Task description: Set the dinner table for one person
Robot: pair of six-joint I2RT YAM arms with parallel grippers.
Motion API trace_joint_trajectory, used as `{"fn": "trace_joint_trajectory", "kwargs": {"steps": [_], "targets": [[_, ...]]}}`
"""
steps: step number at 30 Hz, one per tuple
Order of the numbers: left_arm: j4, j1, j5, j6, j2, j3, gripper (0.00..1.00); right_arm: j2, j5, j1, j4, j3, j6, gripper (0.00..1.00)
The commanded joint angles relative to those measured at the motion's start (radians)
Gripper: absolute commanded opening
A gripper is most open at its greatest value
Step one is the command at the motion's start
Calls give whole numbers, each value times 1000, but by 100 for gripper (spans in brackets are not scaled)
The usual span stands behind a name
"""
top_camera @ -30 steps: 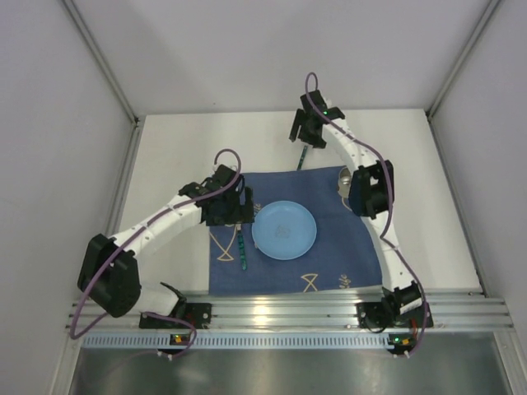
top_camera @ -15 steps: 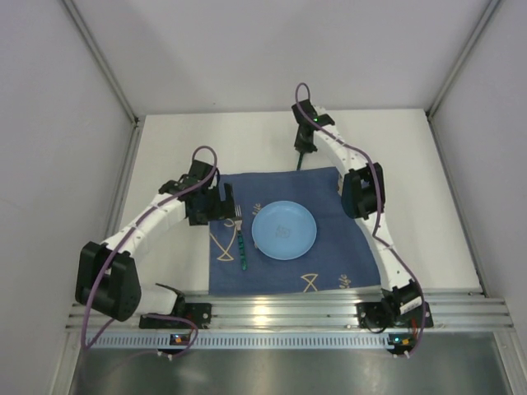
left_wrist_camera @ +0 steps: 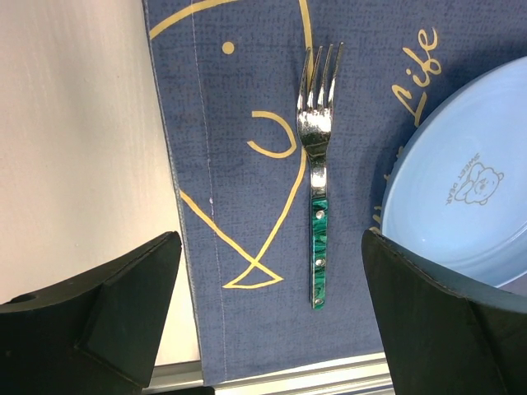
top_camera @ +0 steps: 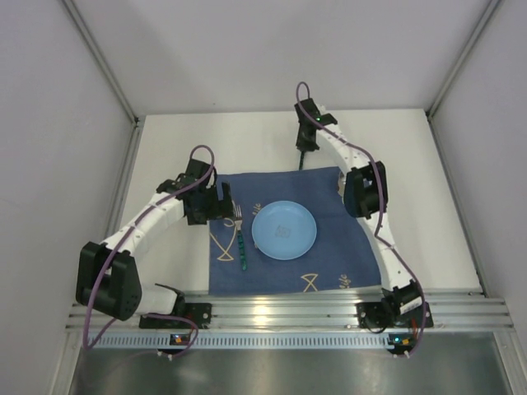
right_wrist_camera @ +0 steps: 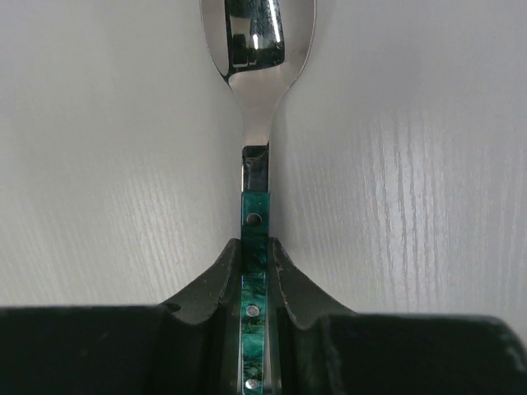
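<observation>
- While its two fingers press together on a green handle, the right hand [right_wrist_camera: 255, 247] is clamped on a spoon [right_wrist_camera: 256, 123].
- Straight ahead of those fingers, the spoon's steel neck and bowl run away from the hand, with the bowl farthest out.
- Under the hand and to both sides of it lies the white bench [right_wrist_camera: 99, 164]. The spoon seems to lie flat on it, though I cannot tell whether it is raised at all.
- From above, this hand sits just past the far edge of a blue cloth [top_camera: 338, 255] spread on the bench.
- The left hand [left_wrist_camera: 270, 239] has its fingers wide apart, holds nothing and hangs above the cloth.
- Below it, between the two fingers, a fork [left_wrist_camera: 317, 164] lies on the cloth, tines pointing away from the hand and green handle toward it.
- Right of the fork, reaching under the right finger, a light blue plate [left_wrist_camera: 461, 189] rests on the cloth, near the fork but apart from it.
- Left of the left finger the cloth ends and bare bench begins.
- Back toward the wrist, a ribbed rail [top_camera: 329, 313] runs along the bench's near edge, just behind the cloth.
</observation>
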Motion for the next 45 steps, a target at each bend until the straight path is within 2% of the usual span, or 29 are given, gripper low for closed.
{"fn": "trace_joint_trajectory", "kwargs": {"steps": [1, 5, 7, 8, 9, 11, 12, 14, 15, 17, 20, 27, 38, 45], "targets": [[-1, 4, 8, 18, 0, 46, 96, -187, -107, -36, 149, -43, -78, 0], [-4, 4, 21, 22, 12, 78, 96, -443, -123, -9, 200, -107, -185, 0], [-13, 2, 26, 27, 18, 111, 96, -557, -112, 7, 241, -245, -237, 0], [-18, 2, 23, 35, 26, 124, 96, -671, -106, 20, 252, -306, -244, 0], [-26, 2, 21, 41, 27, 134, 96, -726, -100, 25, 258, -431, -245, 0], [-36, 4, 2, 55, 38, 167, 97, -871, -97, 34, 263, -567, -244, 0], [-46, 4, 2, 58, 40, 185, 97, -918, -92, 36, 263, -714, -239, 0], [-50, 4, 1, 58, 47, 199, 97, -1044, -101, 37, 269, -866, -216, 0], [-50, 4, 6, 55, 47, 205, 97, -1082, -118, 42, 275, -1013, -210, 0], [-50, 2, 15, 39, 41, 207, 97, -1186, -143, 51, 301, -1200, -201, 0], [-53, -1, 26, 13, 20, 197, 97, -1299, -155, 69, 317, -1381, -184, 0], [-69, -19, 8, -37, -86, 142, 97, -1416, -189, 83, 353, -1588, -149, 0], [-129, -35, -23, -85, -230, 59, 97, -1395, -180, 89, 465, -1798, -46, 0], [-168, -36, -29, -88, -261, 62, 97, -1377, -169, 94, 489, -1835, -23, 0]]}}
